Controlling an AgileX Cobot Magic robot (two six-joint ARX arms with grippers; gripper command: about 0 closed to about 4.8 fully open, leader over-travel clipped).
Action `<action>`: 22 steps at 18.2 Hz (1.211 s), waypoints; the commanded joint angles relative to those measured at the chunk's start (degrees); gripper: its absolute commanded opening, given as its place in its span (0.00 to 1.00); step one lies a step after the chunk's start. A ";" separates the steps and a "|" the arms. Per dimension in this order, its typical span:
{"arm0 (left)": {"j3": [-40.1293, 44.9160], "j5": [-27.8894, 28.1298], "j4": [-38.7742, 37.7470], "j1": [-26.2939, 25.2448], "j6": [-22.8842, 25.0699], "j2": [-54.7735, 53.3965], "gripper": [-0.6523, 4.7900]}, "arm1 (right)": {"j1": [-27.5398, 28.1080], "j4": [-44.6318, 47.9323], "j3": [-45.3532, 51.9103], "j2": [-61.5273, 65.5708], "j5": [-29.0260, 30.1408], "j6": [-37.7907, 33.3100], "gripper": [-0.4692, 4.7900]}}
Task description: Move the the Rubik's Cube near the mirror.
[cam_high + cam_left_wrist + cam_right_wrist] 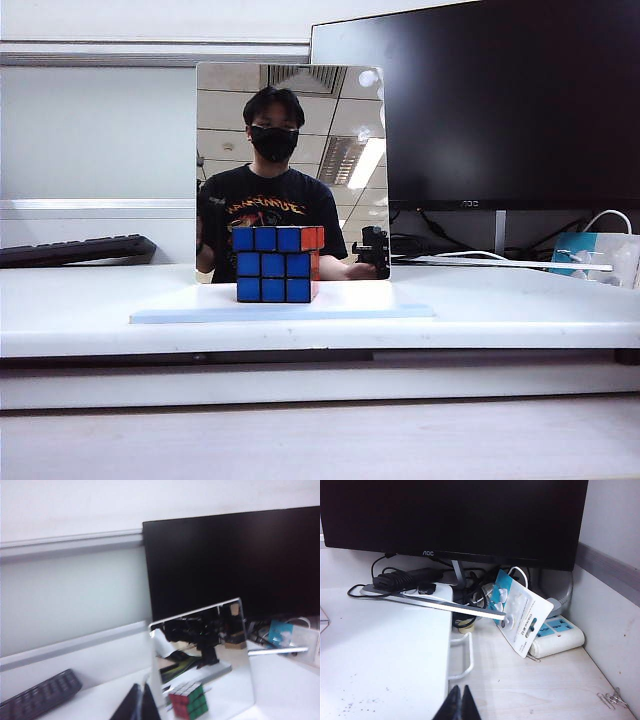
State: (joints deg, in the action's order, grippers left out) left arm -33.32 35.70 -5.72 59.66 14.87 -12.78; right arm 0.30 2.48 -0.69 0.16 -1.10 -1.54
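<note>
The Rubik's Cube (274,264), blue face forward with one orange-red sticker, stands on a pale blue board (380,311) right in front of the mirror (290,130), close to its lower edge. Neither arm shows directly in the exterior view. My left gripper (141,686) is shut and empty, held high and well back in front of the mirror (225,650); a reflection of the cube shows in the glass there. My right gripper (460,687) is shut and empty, off by the white table's edge (445,645), away from the cube.
A black AOC monitor (480,100) stands behind the mirror to the right. A black keyboard (75,250) lies at the back left. Under the monitor (450,515) sit cables (405,580), a packaged item (520,615) and a power strip (555,635).
</note>
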 commanded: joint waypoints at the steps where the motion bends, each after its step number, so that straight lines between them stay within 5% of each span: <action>1: 0.02 0.28 -5.49 -0.11 2.49 3.76 0.11 | -0.07 0.74 0.26 -0.02 -0.28 0.04 0.09; 3: 0.04 2.54 -8.48 -0.11 -0.42 5.35 0.17 | -0.04 0.74 0.26 -0.02 -0.28 0.04 0.09; 13: 0.07 2.58 -12.35 -2.25 0.09 6.73 0.17 | -0.04 0.79 0.26 -0.02 -0.28 0.04 0.09; 14: 0.22 0.85 -14.05 -6.69 -1.03 6.93 0.17 | -0.04 0.70 0.26 -0.02 -0.28 0.04 0.09; 16: 3.56 -9.53 -17.59 -25.81 -5.18 7.19 0.17 | 0.00 0.76 0.26 -0.02 -0.24 0.04 0.09; 19: 13.22 -33.44 -10.16 -48.52 -7.85 11.15 0.17 | 0.00 0.76 0.26 -0.02 -0.26 0.04 0.09; 22: 21.75 -40.06 -0.66 -55.84 -12.59 12.55 0.17 | 0.00 0.59 0.26 -0.02 -0.33 0.04 0.09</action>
State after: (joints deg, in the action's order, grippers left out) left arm -12.49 -3.11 -10.63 4.56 4.49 -0.27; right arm 0.30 2.26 -0.69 0.14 -1.30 -1.54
